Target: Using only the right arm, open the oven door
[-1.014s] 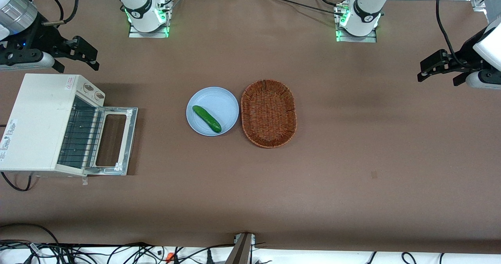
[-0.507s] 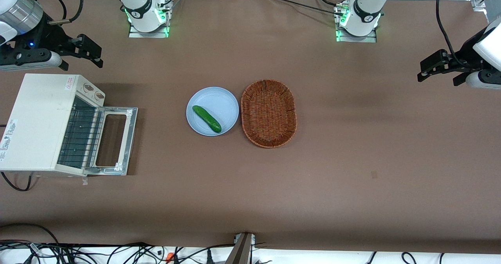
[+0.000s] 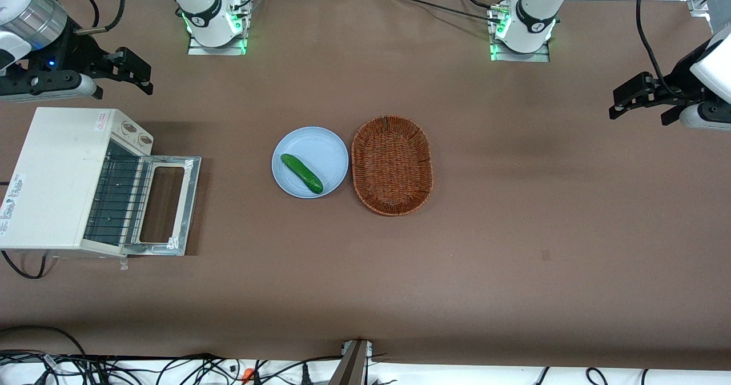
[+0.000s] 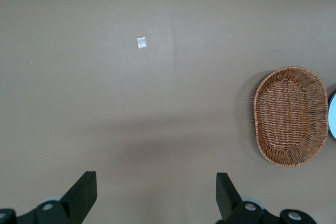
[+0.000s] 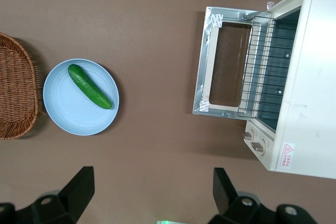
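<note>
I read the oven door [image 3: 163,205] as fully open: it lies flat on the table [image 3: 514,202] in front of the toaster oven [image 3: 57,179], shiny inner face up, with the wire rack [image 5: 268,72] inside exposed, so I judge the task itself done. The hand [image 3: 128,76] on the right arm [image 3: 31,13] hovers high above the table, empty, fingers [image 5: 79,187] spread wide, nearer to the front camera than the oven and clear of both door and housing. From the wrist camera I look straight down past the fingers, and the door sits below and ahead of the hand, well apart from it. I take this raised, spread pose as a retreat posture: nothing to hold, and height keeps the fingers away from the protruding door edge. Below the hand toward the parked arm's end sits a blue plate [image 3: 325,151] carrying a cucumber [image 3: 301,173], and just beside it a wicker basket [image 3: 392,165], both untouched by this task. Remaining risk, in my judgement: clipping the oven top on any low return path.
</note>
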{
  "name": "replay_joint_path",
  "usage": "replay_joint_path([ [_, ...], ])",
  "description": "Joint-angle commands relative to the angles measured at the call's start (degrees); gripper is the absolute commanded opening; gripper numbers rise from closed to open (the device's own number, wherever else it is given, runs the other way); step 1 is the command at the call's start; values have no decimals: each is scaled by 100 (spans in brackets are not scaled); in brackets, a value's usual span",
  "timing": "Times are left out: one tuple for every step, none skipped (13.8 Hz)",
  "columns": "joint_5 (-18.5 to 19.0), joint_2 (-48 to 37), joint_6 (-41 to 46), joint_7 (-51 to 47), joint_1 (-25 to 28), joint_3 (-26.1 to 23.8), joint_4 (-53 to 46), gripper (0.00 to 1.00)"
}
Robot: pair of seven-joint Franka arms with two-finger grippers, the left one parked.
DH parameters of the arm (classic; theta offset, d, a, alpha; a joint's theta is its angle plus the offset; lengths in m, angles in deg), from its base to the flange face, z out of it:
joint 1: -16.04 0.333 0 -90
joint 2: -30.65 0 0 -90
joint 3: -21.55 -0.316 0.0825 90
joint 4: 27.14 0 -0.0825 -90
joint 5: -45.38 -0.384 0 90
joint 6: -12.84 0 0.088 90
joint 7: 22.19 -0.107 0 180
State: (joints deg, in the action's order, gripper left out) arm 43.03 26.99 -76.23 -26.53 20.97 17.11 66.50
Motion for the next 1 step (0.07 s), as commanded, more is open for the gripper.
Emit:
replay_joint_path([
  [-117, -46, 144, 74, -89, -65, -47, 100],
])
